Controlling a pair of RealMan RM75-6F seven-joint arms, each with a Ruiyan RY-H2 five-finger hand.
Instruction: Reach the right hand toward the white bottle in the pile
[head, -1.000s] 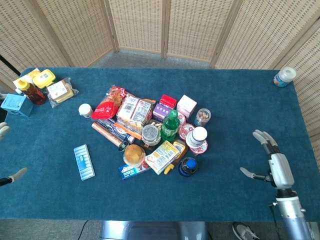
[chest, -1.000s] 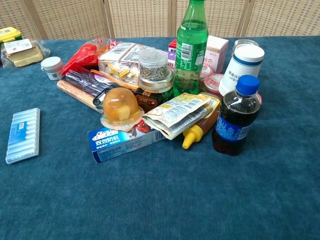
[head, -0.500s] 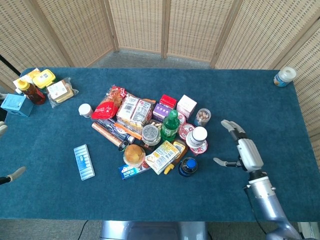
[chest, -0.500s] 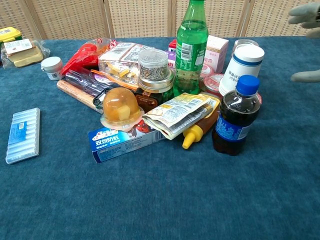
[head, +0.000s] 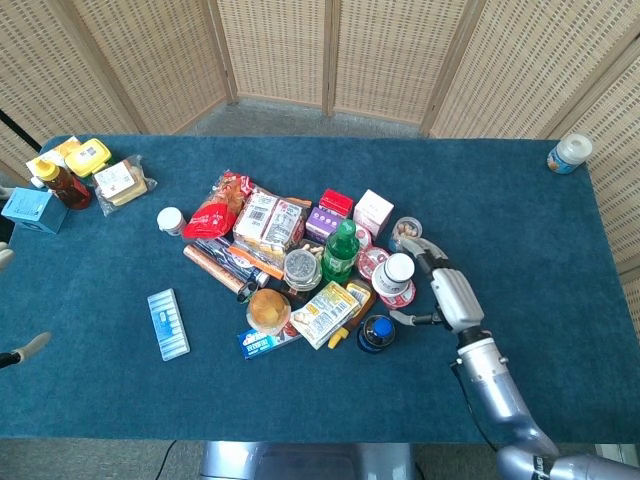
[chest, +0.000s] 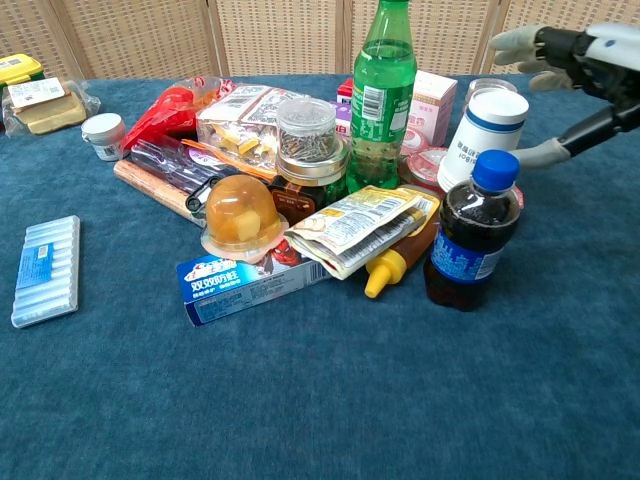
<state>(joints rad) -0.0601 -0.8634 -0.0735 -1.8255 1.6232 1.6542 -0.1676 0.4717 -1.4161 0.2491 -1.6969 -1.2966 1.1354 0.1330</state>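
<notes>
The white bottle (head: 393, 276) with a white cap and a dark blue band (chest: 481, 135) stands at the right edge of the pile, leaning on a pink-lidded cup. My right hand (head: 447, 291) is open just to the bottle's right, fingers spread; in the chest view the right hand (chest: 573, 70) hangs beside and slightly above the bottle, thumb low near its side, not touching it. At the far left edge, only the fingertips of my left hand (head: 22, 352) show, holding nothing.
The pile holds a green soda bottle (chest: 382, 92), a dark cola bottle (chest: 466, 236) with a blue cap, a glass jar (chest: 308, 140), snack packs and a blue box (chest: 250, 282). A blue strip pack (head: 168, 323) lies apart at left. Another bottle (head: 568, 153) stands at the far right corner.
My right hand has swept leftward across the table from the right side to right beside the white bottle, staying open. The left hand and the pile have not moved.
</notes>
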